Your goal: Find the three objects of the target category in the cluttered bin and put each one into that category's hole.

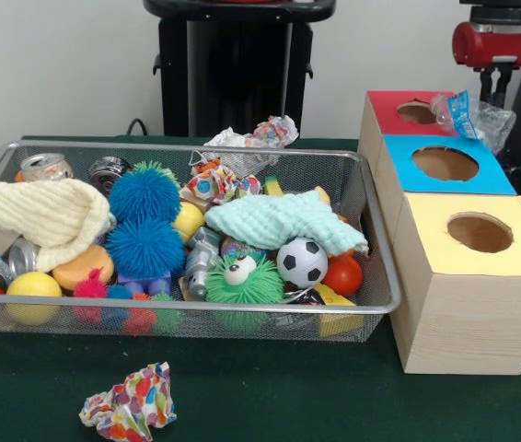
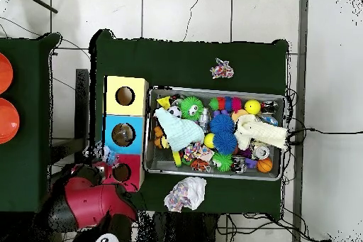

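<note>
On the green counter [image 1: 334, 405] sits a wire-mesh bin [image 1: 242, 318] packed with clutter: two blue spiky balls [image 1: 145, 221], a green fuzzy toy with a googly eye [image 1: 244, 279], a small soccer ball [image 1: 302, 261], a yellow ball [image 1: 32, 285], a red ball [image 1: 343, 274], several metal cans [image 1: 44, 167] at the far left corner, a cream knitted cloth [image 1: 44, 214] draped over the left end and a mint-green cloth [image 1: 279, 221] lying across the middle-right. Crumpled patterned paper [image 1: 213, 181] lies among the toys in the bin; another wad [image 1: 256, 136] rests just behind the bin's far rim, and a third [image 1: 130, 402] lies on the counter in front of the bin, apart from it.

Just beside the bin's right end stands a row of three wooden boxes, each with a round hole in its top: a yellow-topped box [image 1: 468, 267] nearest the camera, a blue-topped box [image 1: 445, 166] in the middle, and a red-topped box [image 1: 399, 110] farthest back. A crushed clear plastic bottle [image 1: 468, 118] with a blue label hangs at the red box's far right edge, below the red and black arm [image 1: 498, 41].

From overhead, the arm [image 2: 88, 204] reaches toward the red box [image 2: 124, 172], and the bottle [image 2: 105, 155] shows at its tip, over the box's edge. The claw's black fingers show behind the bottle in the front view, but whether they are clamped on it or apart cannot be told.
</note>
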